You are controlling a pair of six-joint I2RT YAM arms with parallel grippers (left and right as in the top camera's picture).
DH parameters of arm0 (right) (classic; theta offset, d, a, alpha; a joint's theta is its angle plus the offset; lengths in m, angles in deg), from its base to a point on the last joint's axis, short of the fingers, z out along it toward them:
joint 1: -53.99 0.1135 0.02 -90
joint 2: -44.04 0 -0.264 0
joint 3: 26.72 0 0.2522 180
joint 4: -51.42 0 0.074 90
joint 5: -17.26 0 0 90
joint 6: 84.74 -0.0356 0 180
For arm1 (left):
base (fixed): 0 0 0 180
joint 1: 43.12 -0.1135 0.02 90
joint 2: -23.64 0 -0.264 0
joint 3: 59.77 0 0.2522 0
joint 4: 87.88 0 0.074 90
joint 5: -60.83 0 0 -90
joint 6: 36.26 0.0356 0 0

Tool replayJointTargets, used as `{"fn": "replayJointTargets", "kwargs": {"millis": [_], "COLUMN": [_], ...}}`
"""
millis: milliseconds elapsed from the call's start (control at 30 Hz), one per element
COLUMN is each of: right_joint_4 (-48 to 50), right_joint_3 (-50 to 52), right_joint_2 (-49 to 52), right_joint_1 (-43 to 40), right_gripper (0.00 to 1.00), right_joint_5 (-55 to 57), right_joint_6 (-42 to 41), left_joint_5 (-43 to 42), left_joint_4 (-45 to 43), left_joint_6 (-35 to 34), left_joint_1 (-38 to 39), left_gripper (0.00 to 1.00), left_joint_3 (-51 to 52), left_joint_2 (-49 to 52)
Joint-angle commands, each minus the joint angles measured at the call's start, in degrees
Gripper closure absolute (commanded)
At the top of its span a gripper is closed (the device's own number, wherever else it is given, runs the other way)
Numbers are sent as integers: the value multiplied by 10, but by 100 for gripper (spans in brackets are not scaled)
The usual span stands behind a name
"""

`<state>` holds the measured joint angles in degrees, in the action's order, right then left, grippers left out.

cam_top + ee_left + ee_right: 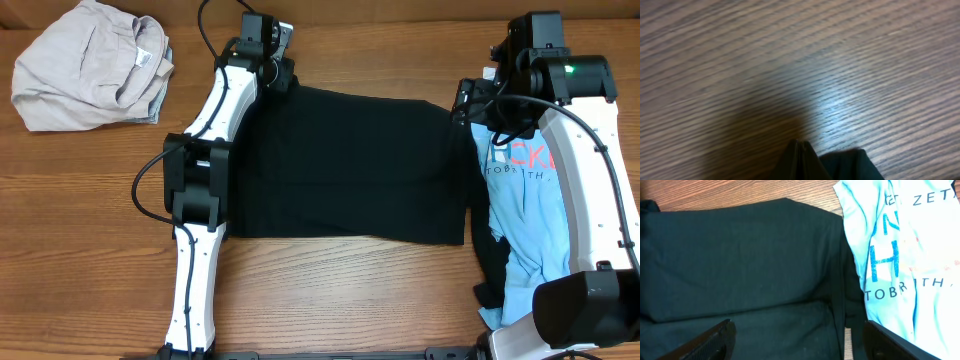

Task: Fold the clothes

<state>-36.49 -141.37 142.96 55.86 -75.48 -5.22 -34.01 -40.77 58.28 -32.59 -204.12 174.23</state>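
A plain black garment [350, 165] lies spread flat across the middle of the table. My left gripper [282, 76] is at its far left corner. In the left wrist view its tips [801, 152] are pressed together, shut on the corner, with black cloth [850, 167] bunched right beside them. My right gripper [470, 100] hovers open over the garment's far right corner. Its fingers [705, 340] stand wide apart over the black cloth [740, 265], next to the light blue T-shirt [905, 255]. That lettered T-shirt [525, 200] lies at the right.
A beige garment [90, 65] sits crumpled at the far left corner. Another black garment [488, 265] lies under the blue T-shirt near the right arm's base [585, 310]. The left arm [195, 190] runs along the spread garment's left edge. Bare wood table [330, 290] shows in front.
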Motion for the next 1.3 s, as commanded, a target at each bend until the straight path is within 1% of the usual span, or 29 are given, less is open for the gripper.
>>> {"fn": "replayJointTargets", "kwargs": {"millis": [0,67,200,367,600,733,767,833,900,933,967,1033,1100,1200,1267], "right_joint_4": [4,5,6,10,23,31,34,37,41,43,45,47,47,47,49], "right_joint_3": [-7,-7,-7,-7,14,32,35,38,38,38,38,38,38,38,38], "right_joint_2": [-4,-4,-4,-4,-1,3,4,5,5,5,5,5,5,5,5], "right_joint_1": [0,0,0,0,0,0,0,0,0,0,0,0,0,0,0], "right_gripper": [16,17,19,19,20,20,20,20,19,19,19,19,19,19,18], "right_joint_5": [3,3,3,0,1,1,1,1,1,1,1,1,1,1,1], "right_joint_6": [1,1,1,0,0,0,0,0,0,1,1,1,1,1,1], "left_joint_5": [48,65,70,67,68,56,50,48,48,48,49,48,48,44,16], "left_joint_4": [16,47,130,269,445,550,568,603,626,629,630,628,622,596,570], "left_joint_6": [-44,-62,-63,-63,-65,-125,-126,-125,-124,-122,-116,-104,-94,-78,-46], "left_joint_1": [4,4,4,5,8,8,8,9,9,9,9,9,11,14,17], "left_gripper": [96,96,96,96,96,96,95,82,62,57,54,39,35,34,33], "left_joint_3": [-56,-93,-175,-248,-253,-253,-252,-249,-249,-249,-249,-250,-258,-262,-261], "left_joint_2": [-6,-14,-30,-40,-40,-40,-40,-40,-40,-40,-40,-40,-41,-41,-40]}}
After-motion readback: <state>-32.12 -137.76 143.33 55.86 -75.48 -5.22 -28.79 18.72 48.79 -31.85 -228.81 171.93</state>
